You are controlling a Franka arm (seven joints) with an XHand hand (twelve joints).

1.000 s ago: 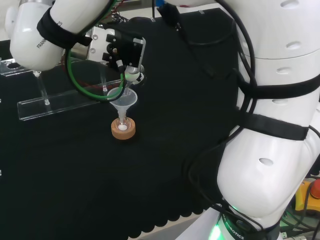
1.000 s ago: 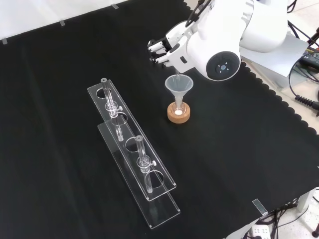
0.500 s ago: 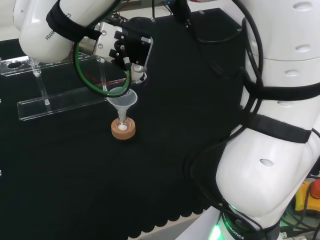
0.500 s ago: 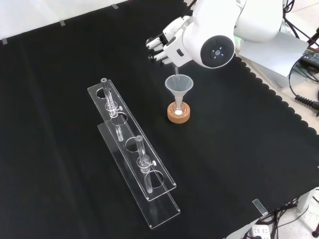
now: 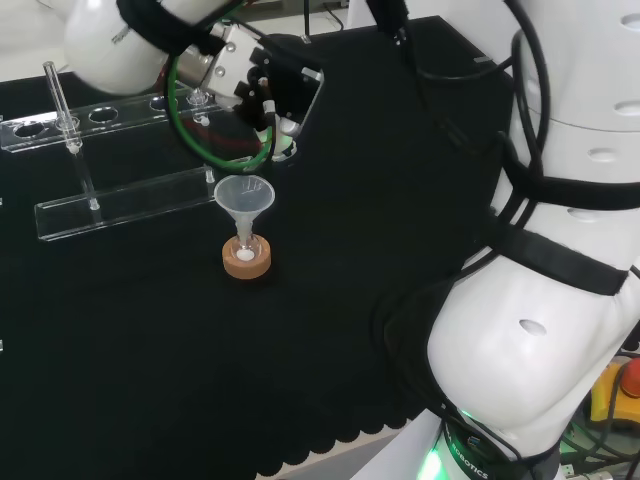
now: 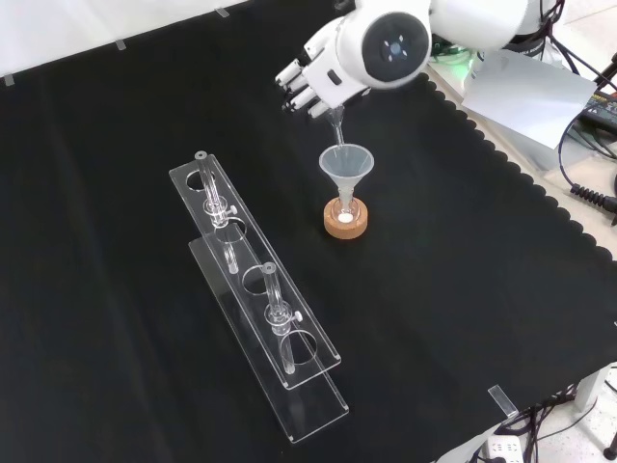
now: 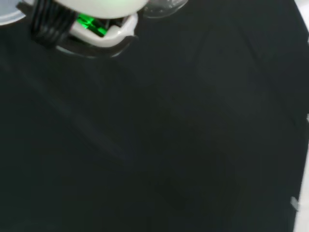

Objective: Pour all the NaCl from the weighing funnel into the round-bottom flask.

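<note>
A small round-bottom flask [image 6: 346, 214] stands on a cork ring [image 6: 347, 228] [image 5: 246, 263] mid-cloth, with white powder [image 5: 245, 254] at its bottom. In its neck sits a clear conical funnel [image 6: 346, 164] [image 5: 245, 198]. The hand [image 6: 310, 83] [image 5: 277, 88] hovers just above and behind the funnel in the front view, fingers curled round a clear weighing funnel [image 6: 335, 123]. That piece is tilted so its thin stem points down to the conical funnel's mouth. Whether any powder is left in it I cannot tell.
A clear acrylic rack [image 6: 258, 304] [image 5: 110, 205] with thin glass tubes stands left of the flask in the front view. The cloth's scalloped edge [image 6: 540, 188] runs along the right, with a grey sheet [image 6: 525, 89] and cables beyond. The wrist view looks at the black cloth.
The hand has turned almost in place, and the arm link has swung up and to the left in the front view. The weighing funnel's stem is still at the conical funnel's mouth.
</note>
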